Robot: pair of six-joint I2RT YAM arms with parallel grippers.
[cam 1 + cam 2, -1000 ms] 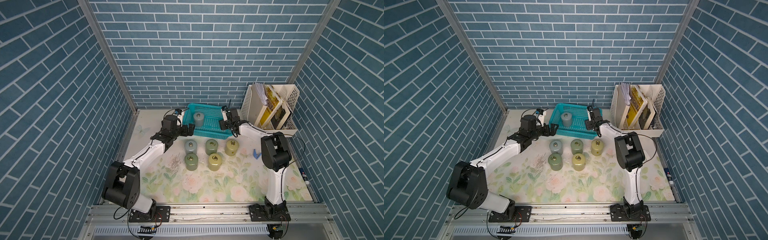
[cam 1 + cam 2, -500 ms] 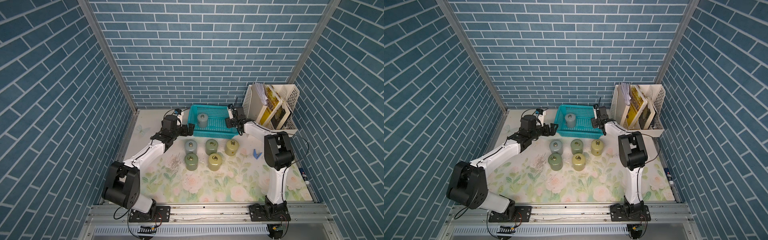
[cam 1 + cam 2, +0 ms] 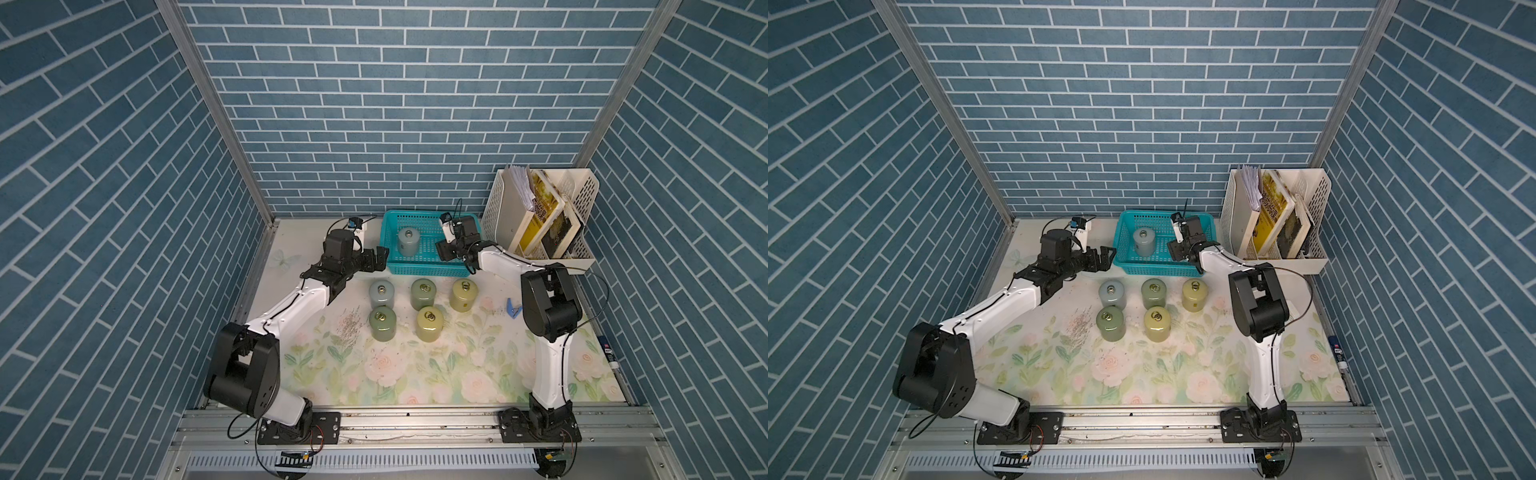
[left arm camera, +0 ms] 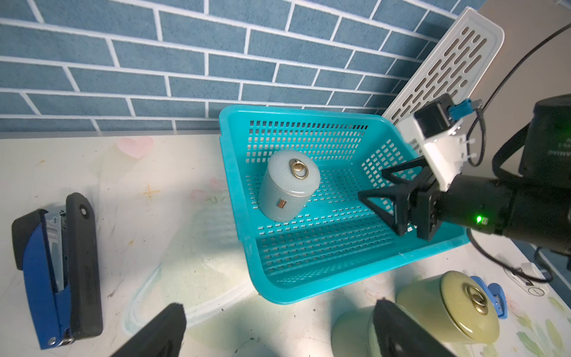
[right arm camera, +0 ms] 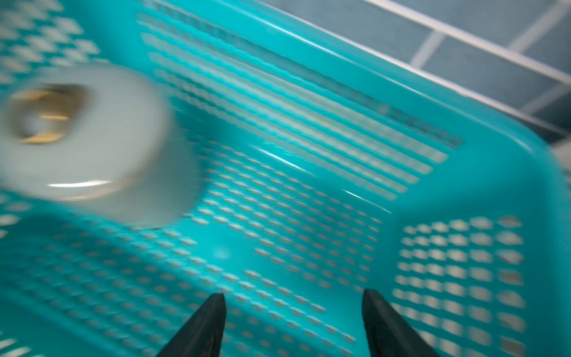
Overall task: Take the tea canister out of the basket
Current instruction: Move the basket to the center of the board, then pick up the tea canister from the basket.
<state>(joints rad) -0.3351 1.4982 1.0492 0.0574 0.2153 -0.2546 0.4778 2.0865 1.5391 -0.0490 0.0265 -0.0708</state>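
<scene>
The right hand [image 4: 375,188] sits inside the teal basket [image 4: 238,197], over its floor at the end nearest the white file rack [image 3: 498,216], with its two black fingers [image 5: 200,327] parted and nothing between them; mesh shows through the gap in the blurred right wrist view. Bare mesh floor separates these fingertips from the tea canister [image 4: 287,188], a pale grey-blue cylinder with a brass ring on its lid, standing upright toward the basket's opposite end, close to the wall there but with open floor on the side facing the hand. In both top views the canister [image 3: 408,241] stands clear of the rim all round. The left hand [image 3: 376,259] hovers just outside the basket's short outer wall, near the rim and apart from it, fingers spread wide and holding nothing. In front of the basket's long near edge five more canisters [image 3: 423,294] stand on the floral worktop [image 3: 457,374] in two rows, with gaps between them. A blue stapler [image 4: 55,269] lies on the worktop well apart from the basket, and a small blue clip [image 3: 513,309] lies beside the right arm.
</scene>
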